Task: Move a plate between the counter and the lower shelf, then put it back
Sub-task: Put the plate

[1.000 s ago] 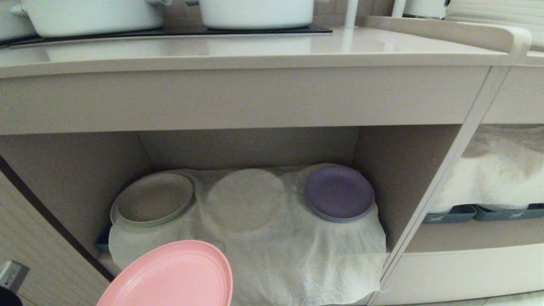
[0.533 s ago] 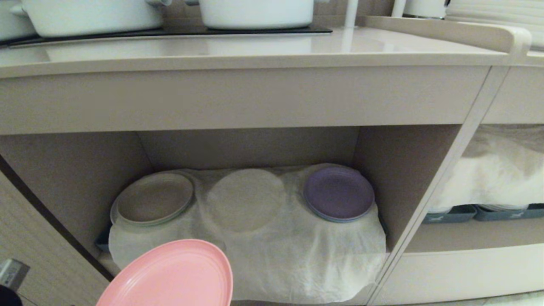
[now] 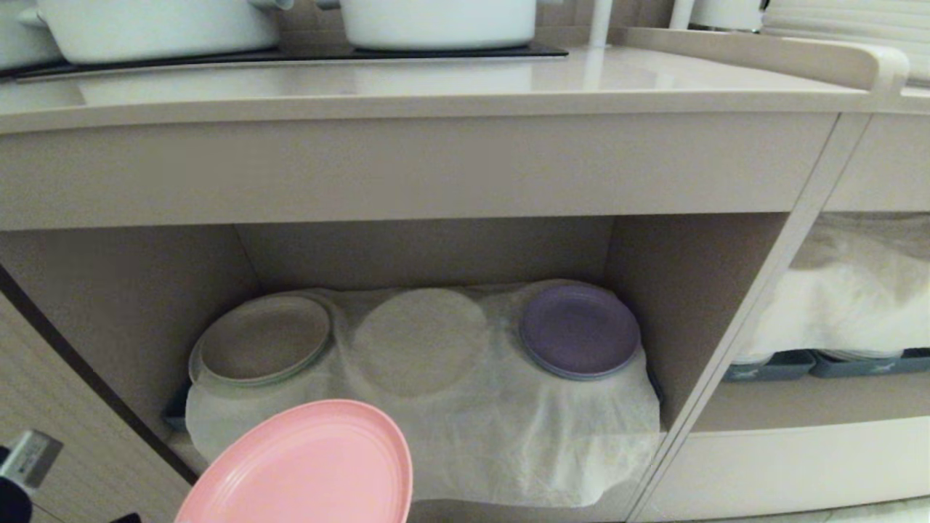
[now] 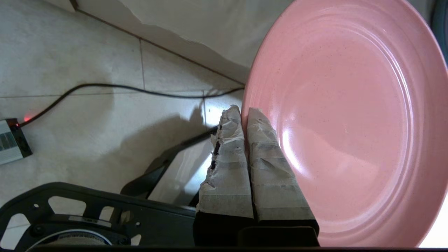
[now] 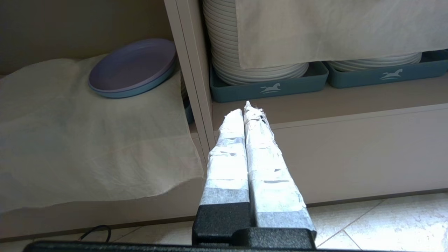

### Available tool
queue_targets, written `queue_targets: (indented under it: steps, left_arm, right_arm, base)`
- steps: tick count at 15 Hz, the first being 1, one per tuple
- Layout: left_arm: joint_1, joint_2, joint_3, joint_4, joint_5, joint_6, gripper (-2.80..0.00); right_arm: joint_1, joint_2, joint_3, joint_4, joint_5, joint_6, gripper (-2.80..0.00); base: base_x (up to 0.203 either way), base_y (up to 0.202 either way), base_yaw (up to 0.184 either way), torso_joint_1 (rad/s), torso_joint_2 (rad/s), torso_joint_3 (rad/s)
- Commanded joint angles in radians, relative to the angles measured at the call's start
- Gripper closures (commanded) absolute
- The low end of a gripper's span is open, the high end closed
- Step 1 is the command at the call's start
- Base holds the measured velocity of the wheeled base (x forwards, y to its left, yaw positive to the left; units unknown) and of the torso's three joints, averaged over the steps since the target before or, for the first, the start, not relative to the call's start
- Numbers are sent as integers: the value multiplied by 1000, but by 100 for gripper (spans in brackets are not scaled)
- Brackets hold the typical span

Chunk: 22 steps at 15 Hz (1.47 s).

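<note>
The left gripper [image 4: 244, 112] pinches the pink plate [image 3: 305, 465] by its rim. The plate has moved up a little toward the lower shelf [image 3: 465, 428]. The right gripper [image 5: 244, 109] is closed on nothing.

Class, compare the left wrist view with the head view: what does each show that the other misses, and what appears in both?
Only the left wrist view shows the left gripper pinching the rim of the plate, with the tiled floor and a black cable beneath.

Only the head view shows the counter with white pots, the purple plate and the beige plate on the lower shelf.

Both show the pink plate, held in front of the shelf.
</note>
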Motion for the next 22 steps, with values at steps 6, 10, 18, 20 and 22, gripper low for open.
queue_targets:
  steps: [6, 10, 18, 20, 22]
  left_arm:
    - [-1, 3, -13, 13, -73, 13, 0]
    - [-4, 3, -61, 75, -133, 15, 0]
    - [-4, -1, -65, 85, -145, 14, 0]
    - [-4, -2, -67, 84, -145, 14, 0]
    - [-4, -2, -65, 84, -145, 14, 0]
  right_arm:
    - [0, 0, 0, 0, -1, 1, 0]
    - [0, 2, 0, 0, -1, 1, 0]
    - [0, 0, 0, 0, -1, 1, 0]
    - [0, 0, 0, 0, -1, 1, 0]
    - [0, 0, 0, 0, -1, 1, 0]
  base:
    - [0, 0, 0, 0, 0, 0]
    - [0, 0, 0, 0, 0, 0]
    - [0, 0, 0, 0, 0, 0]
    - [0, 0, 0, 0, 0, 0]
    - [0, 0, 0, 0, 0, 0]
